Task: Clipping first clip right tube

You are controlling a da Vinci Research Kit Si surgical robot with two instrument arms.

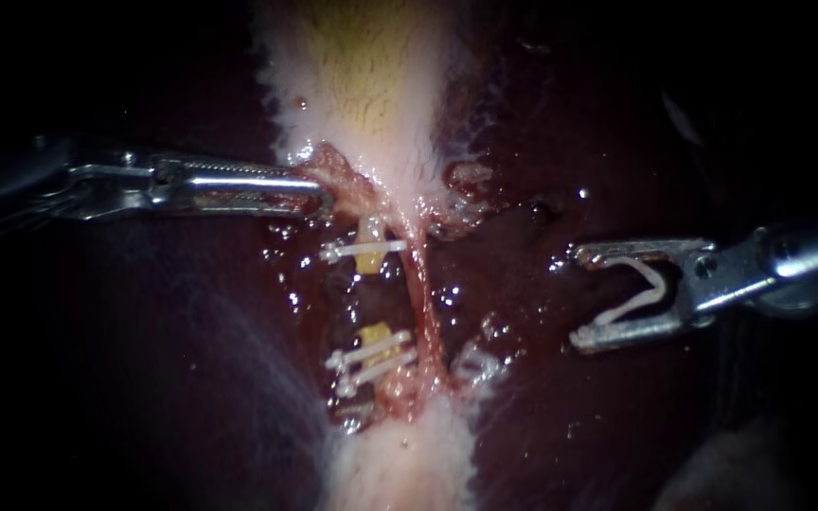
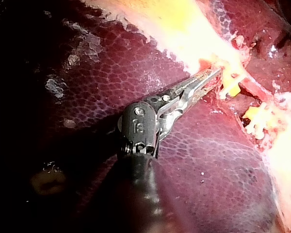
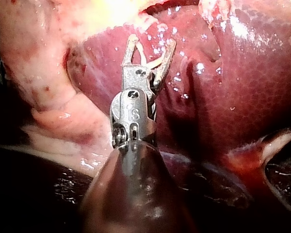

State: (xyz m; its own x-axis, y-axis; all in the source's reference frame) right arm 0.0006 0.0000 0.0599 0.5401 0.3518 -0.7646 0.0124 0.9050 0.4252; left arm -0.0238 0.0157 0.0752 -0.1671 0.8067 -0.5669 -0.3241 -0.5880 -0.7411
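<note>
1. Endoscope view: the pale gallbladder (image 1: 362,85) runs down the middle of the dark liver (image 1: 617,142). The left instrument (image 1: 324,197) comes in level, and its claw is closed on a fold of tissue (image 1: 338,175) at the gallbladder's neck. Just below that grip, the yellowish left tube (image 1: 371,257) carries three white clips (image 1: 364,250), one high and two low. The right tube (image 1: 421,293), a thin reddish strand just beside it, is bare. The right instrument (image 1: 579,297) hangs over the liver, well apart from that tube. Its claw stands wide, both halves bearing on an open white clip (image 1: 638,298) seated between them.

2. Left wrist view: the left instrument's (image 2: 214,74) claw lies together with its tip buried in pale tissue. The clipped yellow tube sits just ahead of and beside the tip. I cannot pick out the right tube with confidence here.

3. Right wrist view: the right instrument's (image 3: 151,42) claw is spread, with the clip (image 3: 153,63) set deep in its crotch. It hangs over bare liver (image 3: 242,87), and no tube lies between its halves.

4. Step in hand, as I judge it: the approach. The clip is loaded but has not been brought to the right tube.

5. The next move calls for carrying the open claw across the liver to the reddish strand. Its halves should pass on either side of that strand alone, clear of the left tube's clips. It should close only once the tube sits fully inside the clip, while the left instrument holds its tension.
</note>
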